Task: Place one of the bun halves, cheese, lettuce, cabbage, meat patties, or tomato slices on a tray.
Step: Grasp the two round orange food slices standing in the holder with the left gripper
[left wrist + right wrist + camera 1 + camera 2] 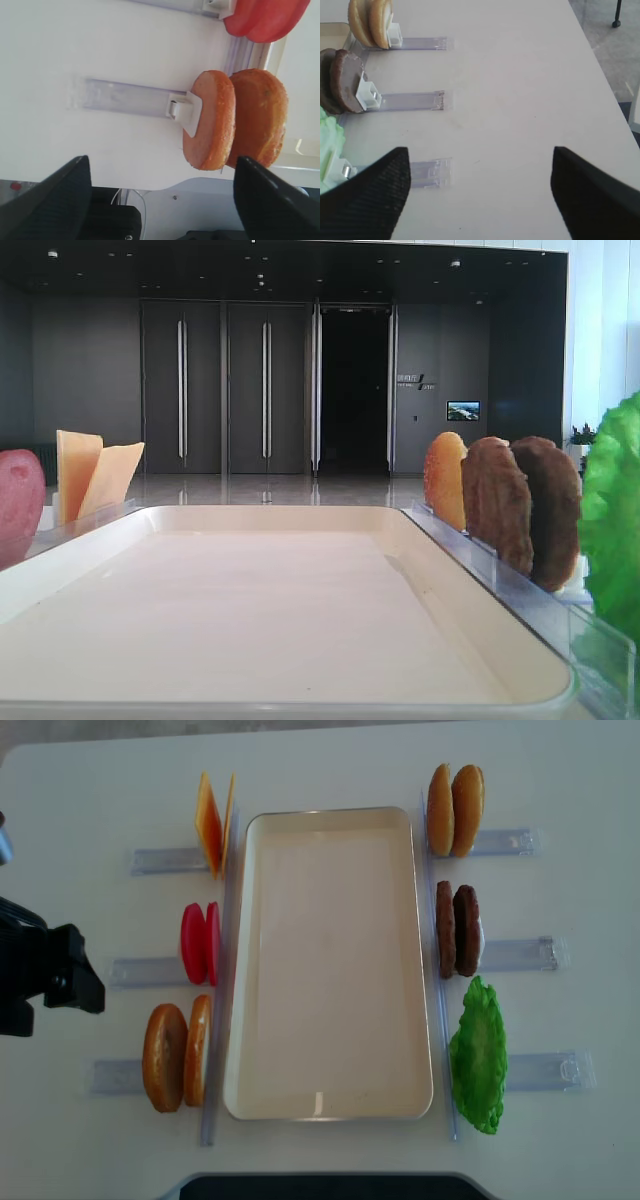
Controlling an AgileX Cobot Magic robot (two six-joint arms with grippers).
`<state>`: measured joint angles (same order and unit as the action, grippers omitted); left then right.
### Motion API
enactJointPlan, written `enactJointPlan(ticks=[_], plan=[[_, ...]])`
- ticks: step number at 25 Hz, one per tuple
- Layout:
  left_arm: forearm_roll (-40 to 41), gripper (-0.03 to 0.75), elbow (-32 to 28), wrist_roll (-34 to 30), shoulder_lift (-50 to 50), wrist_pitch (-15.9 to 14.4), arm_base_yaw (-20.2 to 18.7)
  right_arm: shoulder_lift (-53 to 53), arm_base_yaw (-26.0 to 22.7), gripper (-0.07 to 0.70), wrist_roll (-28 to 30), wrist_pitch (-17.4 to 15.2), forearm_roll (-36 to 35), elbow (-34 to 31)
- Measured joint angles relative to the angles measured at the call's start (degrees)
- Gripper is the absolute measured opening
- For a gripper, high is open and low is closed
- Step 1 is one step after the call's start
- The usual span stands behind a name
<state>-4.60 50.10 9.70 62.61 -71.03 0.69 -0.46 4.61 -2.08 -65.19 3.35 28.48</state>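
The cream tray (330, 1105) lies in the middle with nothing on it. Left of it stand cheese (213, 823), tomato slices (199, 942) and two bun halves (175, 1056). On its right stand two more bun halves (455, 809), the meat patties (458, 930) and the lettuce (479, 1055). Cabbage is out of view. My left gripper (162, 200) is open and holds nothing, just short of the left bun halves (235, 122); from above it (85, 982) sits far left. My right gripper (480, 195) is open over bare table, right of the lettuce (327, 145) and patties (342, 80).
Each food stands in a clear plastic holder (520, 1070) whose rail runs outward from the tray. A clear rail (520, 595) lines the tray's right side. The table's near edge has a dark cut-out (330, 1187).
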Motion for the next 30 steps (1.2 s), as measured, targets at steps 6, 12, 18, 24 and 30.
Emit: enactJointPlan(ticks=[6,12,18,24,30], plan=[[-1.0,0.692,0.1,1.6,0.0,0.0,-5.4,0.0,0.0,0.577,0.0,0.0,0.0,0.0],[0.1,0.692,0.1,11.9,0.0,0.0,-16.4,0.0,0.0,0.577,0.0,0.0,0.0,0.0],[0.3,0.692,0.1,18.8,0.0,0.0,-22.9,0.0,0.0,0.577,0.0,0.0,0.0,0.0],[0.3,0.692,0.1,22.4,1.3,0.0,-25.7,0.0,0.0,0.577,0.0,0.0,0.0,0.0],[-2.0,0.692,0.1,23.6,6.2,0.8,-25.9,0.0,0.0,0.577,0.0,0.0,0.0,0.0]])
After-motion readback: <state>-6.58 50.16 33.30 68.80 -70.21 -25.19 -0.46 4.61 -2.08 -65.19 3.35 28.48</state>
